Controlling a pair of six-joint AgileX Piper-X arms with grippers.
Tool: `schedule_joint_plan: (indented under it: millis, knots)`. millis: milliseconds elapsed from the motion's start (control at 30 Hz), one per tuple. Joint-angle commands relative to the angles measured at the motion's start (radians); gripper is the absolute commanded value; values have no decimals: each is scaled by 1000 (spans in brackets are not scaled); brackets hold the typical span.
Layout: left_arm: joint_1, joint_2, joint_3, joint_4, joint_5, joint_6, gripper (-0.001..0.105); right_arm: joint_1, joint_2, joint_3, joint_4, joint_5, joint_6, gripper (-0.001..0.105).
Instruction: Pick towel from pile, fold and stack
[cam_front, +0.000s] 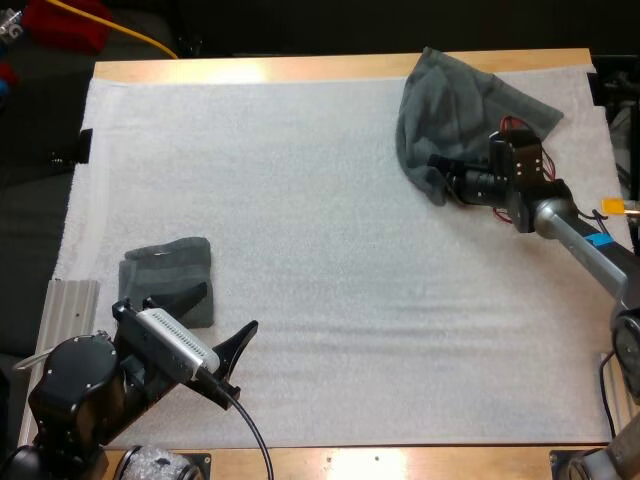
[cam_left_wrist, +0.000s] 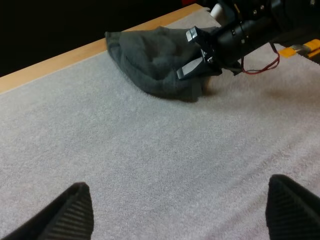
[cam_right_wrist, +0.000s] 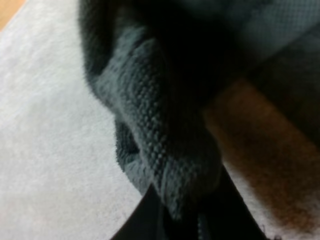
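Observation:
A crumpled dark grey-green towel (cam_front: 460, 105) lies at the mat's far right, also seen from the left wrist (cam_left_wrist: 150, 57). My right gripper (cam_front: 438, 180) is at its near edge, and a thick fold of the towel (cam_right_wrist: 160, 145) is pinched between its black fingers (cam_right_wrist: 142, 220). The left wrist view shows that gripper (cam_left_wrist: 196, 59) pressed into the towel's side. A folded towel (cam_front: 168, 272) rests at the near left. Just beside it, my left gripper (cam_front: 218, 318) hovers open over bare mat, its fingertips (cam_left_wrist: 75, 212) wide apart.
The white mat (cam_front: 320, 250) covers most of the wooden table (cam_front: 300, 68), with wide free room across its middle. A metal rail (cam_front: 65, 310) sits off the mat's near left edge.

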Motion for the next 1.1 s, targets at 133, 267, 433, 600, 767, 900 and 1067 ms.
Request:
schedule_joint_plan:
  millis: [133, 267, 433, 600, 767, 900, 1067]
  knots:
    - [-2, 3, -9, -18, -1, -11, 69, 5, -107, -10, 17, -18, -47, 1]
    - [-2, 3, -9, -18, -1, -11, 69, 13, -212, -10, 114, 1, -142, 1]
    - [-2, 3, -9, -18, 5, -11, 69, 21, -338, -10, 239, 10, -236, 1]
    - [-2, 3, -9, -18, 5, -11, 69, 25, -464, -10, 314, 26, -261, 1]
    - [-2, 3, -9, -18, 5, -33, 69, 32, -596, -10, 363, 26, -261, 1]
    - [-2, 3, -9, -18, 5, -33, 69, 43, -674, -10, 417, 26, -261, 1]
    - [-2, 3, -9, -18, 5, -33, 69, 93, -764, -12, 524, 23, -261, 1]
